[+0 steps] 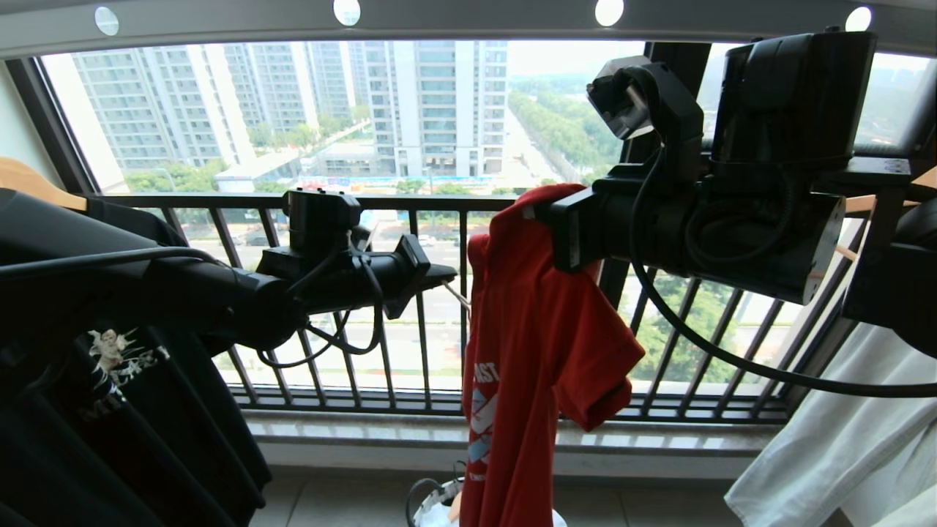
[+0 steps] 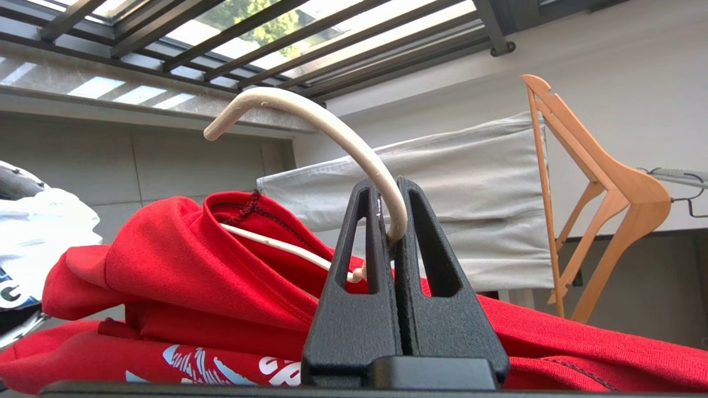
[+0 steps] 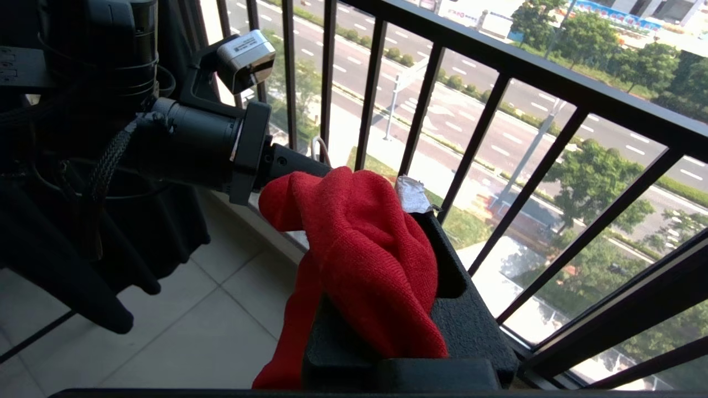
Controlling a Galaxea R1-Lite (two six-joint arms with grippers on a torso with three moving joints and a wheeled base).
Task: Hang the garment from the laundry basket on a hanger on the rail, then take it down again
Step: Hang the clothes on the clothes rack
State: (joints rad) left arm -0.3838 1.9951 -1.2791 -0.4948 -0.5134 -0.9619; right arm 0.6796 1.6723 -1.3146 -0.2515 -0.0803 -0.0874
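Mid-frame, my left claw (image 2: pixel 395 232) pinches the hanger (image 2: pixel 332 130) hook, my right claw (image 3: pixel 387 287) pinches the shirt (image 1: pixel 538 329); next, I judge, hook onto the rail (image 1: pixel 468 22) at the top.

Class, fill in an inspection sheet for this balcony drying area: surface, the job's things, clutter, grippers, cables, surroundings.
Surface: tiled floor and a stone window sill.
Job's things: red T-shirt hangs in the air with the white wire hanger partly inside its neck; laundry basket on the floor below it; rail overhead, the hanger not on it.
Clutter: black printed T-shirt to the left, pale grey garment on a wooden hanger.
Grippers: left gripper shut on the hanger's hook; right gripper shut on T-shirt fabric.
Cables: black cables loop from both arms.
Surroundings: barred window railing, tower blocks beyond.
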